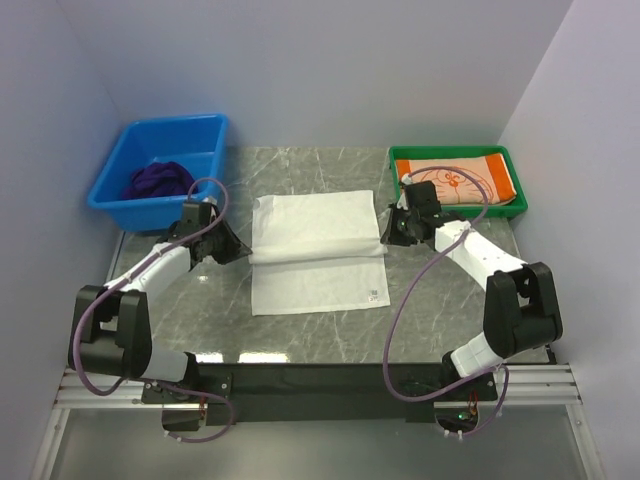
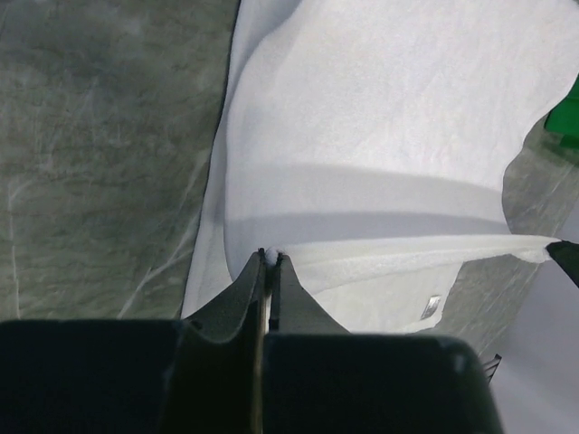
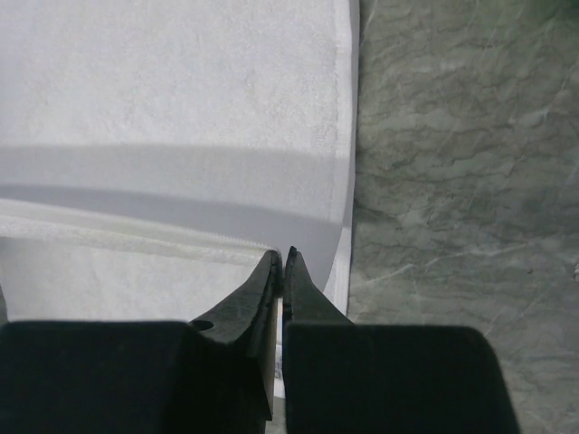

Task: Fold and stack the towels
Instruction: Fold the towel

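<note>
The white towel [image 1: 315,228] lies mid-table, its upper layer lifted and drawn partway over the lower layer. My left gripper [image 1: 244,256] is shut on its left edge; in the left wrist view the fingertips [image 2: 270,255] pinch a bit of white towel [image 2: 380,117] hem. My right gripper [image 1: 386,234] is shut on the right edge, and its tips [image 3: 281,257] meet over the white towel [image 3: 163,81] hem. The purple towel [image 1: 158,180] sits crumpled in the blue bin. The orange printed towel [image 1: 462,180] lies folded flat in the green tray.
The blue bin [image 1: 200,135] stands at the back left and the green tray [image 1: 455,152] at the back right, close behind my right gripper. A marble tabletop [image 1: 320,340] runs to the black front edge. White walls close in on both sides.
</note>
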Available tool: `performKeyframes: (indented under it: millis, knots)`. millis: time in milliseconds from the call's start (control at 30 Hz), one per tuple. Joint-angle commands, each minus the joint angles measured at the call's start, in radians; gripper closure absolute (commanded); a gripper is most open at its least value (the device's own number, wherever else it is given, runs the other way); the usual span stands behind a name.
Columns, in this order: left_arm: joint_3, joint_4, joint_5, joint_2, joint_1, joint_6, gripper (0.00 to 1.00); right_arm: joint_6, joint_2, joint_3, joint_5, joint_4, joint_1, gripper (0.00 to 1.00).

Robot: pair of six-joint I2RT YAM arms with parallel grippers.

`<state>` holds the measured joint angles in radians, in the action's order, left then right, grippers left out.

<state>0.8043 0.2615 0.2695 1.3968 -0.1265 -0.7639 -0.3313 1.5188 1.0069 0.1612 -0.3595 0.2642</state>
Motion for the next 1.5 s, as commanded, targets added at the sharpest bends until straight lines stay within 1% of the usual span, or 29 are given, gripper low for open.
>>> performKeyframes:
  millis: [0,133,400,600,800,1067,1233,1467]
  knots:
    - [-0.037,-0.099,-0.041,-0.009,0.010,0.045,0.99,0.031,-0.026,-0.020,-0.106,-0.015,-0.020,1.00]
    - [-0.082,-0.125,-0.006,0.005,0.008,0.015,0.99,0.026,-0.026,-0.045,-0.098,0.002,-0.020,1.00]
    - [-0.135,-0.153,0.005,0.036,0.004,-0.014,0.99,0.020,-0.019,-0.064,-0.081,0.025,-0.017,1.00]
    - [-0.148,-0.150,0.007,0.074,-0.038,-0.015,0.99,0.023,-0.020,-0.070,-0.074,0.031,-0.017,1.00]
    - [-0.204,-0.165,-0.027,0.018,-0.061,-0.046,0.99,0.026,-0.026,-0.074,-0.072,0.034,-0.016,1.00]
    - [-0.214,-0.133,-0.095,-0.111,-0.065,-0.026,0.99,0.034,-0.063,-0.065,-0.107,0.024,-0.016,1.00]
    - [-0.166,-0.065,-0.141,-0.208,-0.067,0.014,0.99,0.037,-0.101,-0.059,-0.141,0.019,-0.016,1.00]
    - [-0.103,0.031,-0.181,-0.280,-0.067,0.057,0.99,0.031,-0.209,-0.070,-0.181,-0.002,-0.016,1.00]
